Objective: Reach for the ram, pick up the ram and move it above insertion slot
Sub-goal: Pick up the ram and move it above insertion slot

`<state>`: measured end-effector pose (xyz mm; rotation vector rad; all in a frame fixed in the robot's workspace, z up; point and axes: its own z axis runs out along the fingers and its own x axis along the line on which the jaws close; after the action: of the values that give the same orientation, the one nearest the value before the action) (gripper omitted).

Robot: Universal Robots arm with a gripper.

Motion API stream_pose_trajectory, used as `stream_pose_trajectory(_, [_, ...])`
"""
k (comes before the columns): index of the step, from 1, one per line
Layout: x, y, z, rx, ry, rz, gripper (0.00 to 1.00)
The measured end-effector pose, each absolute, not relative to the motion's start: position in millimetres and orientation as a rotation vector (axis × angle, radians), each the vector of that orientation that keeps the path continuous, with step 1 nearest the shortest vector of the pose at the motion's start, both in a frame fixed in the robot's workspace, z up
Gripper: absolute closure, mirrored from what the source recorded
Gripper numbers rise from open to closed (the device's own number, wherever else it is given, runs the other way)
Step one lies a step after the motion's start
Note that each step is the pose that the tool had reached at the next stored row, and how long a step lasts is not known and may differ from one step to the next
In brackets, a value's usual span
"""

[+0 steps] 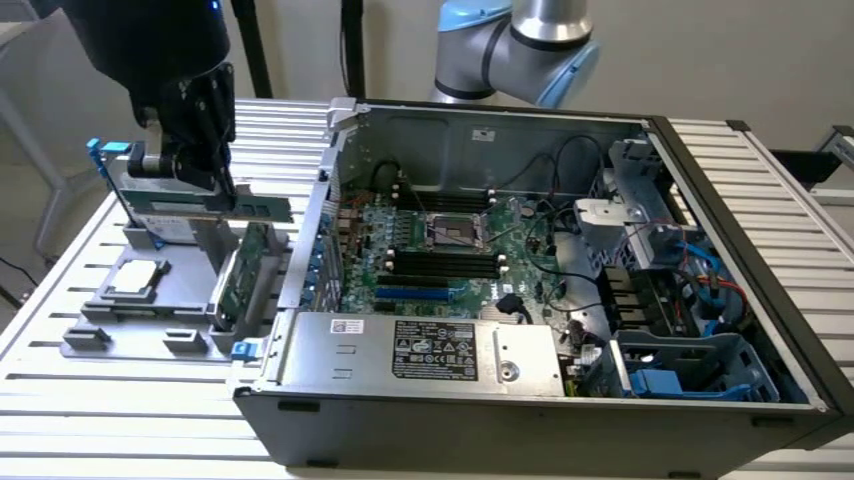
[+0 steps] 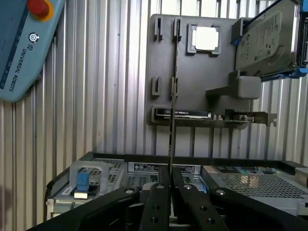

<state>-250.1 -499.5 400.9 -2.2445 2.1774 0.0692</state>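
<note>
The ram (image 1: 263,208) is a thin green stick held off the grey holder (image 1: 127,312) at the exterior view's left. My black gripper (image 1: 224,195) is shut on it, above the holder and beside the open computer case (image 1: 400,400). In the wrist view the ram (image 2: 172,120) shows edge-on as a thin line running out from between the closed fingers (image 2: 156,202) of the gripper (image 2: 171,185), over the holder (image 2: 202,77). The black memory slots (image 1: 441,262) lie on the motherboard inside the case, to the exterior view's right of the gripper.
The holder carries a silver hard drive with blue rails (image 1: 147,195) (image 2: 264,41), a square processor chip (image 1: 138,277) (image 2: 205,38) and a larger green expansion card (image 1: 240,275). A blue teach pendant (image 2: 24,43) shows at the wrist view's top left. The arm's base (image 1: 527,50) stands behind the case.
</note>
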Motion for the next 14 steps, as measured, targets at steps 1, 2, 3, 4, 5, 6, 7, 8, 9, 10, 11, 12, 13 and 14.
stream_pose_trajectory(1, [-246.6,-499.0,401.0,-2.244,2.177,0.071,0.87])
stream_pose_trajectory(2, [-243.1,-498.5,401.0,-2.243,2.176,0.072,0.87])
stream_pose_trajectory(3, [-239.4,-498.0,401.0,-2.243,2.176,0.073,0.87])
stream_pose_trajectory(4, [-235.4,-497.5,401.0,-2.242,2.175,0.074,0.87])
stream_pose_trajectory(5, [-231.9,-497.0,400.9,-2.242,2.175,0.075,0.87])
stream_pose_trajectory(6, [-227.8,-496.4,401.0,-2.241,2.174,0.076,0.87])
stream_pose_trajectory(7, [-224.0,-496.0,401.0,-2.241,2.174,0.077,0.87])
stream_pose_trajectory(8, [-219.6,-495.6,401.0,-2.240,2.173,0.078,0.87])
stream_pose_trajectory(9, [-215.0,-495.2,400.9,-2.240,2.173,0.079,0.87])
stream_pose_trajectory(10, [-210.4,-494.9,401.0,-2.239,2.172,0.080,0.87])
stream_pose_trajectory(11, [-206.0,-494.5,401.0,-2.239,2.172,0.081,0.87])
stream_pose_trajectory(12, [-201.6,-494.2,401.0,-2.239,2.171,0.081,0.87])
stream_pose_trajectory(13, [-197.2,-493.8,401.0,-2.238,2.171,0.082,0.87])
stream_pose_trajectory(14, [-192.5,-493.4,400.9,-2.238,2.171,0.082,0.87])
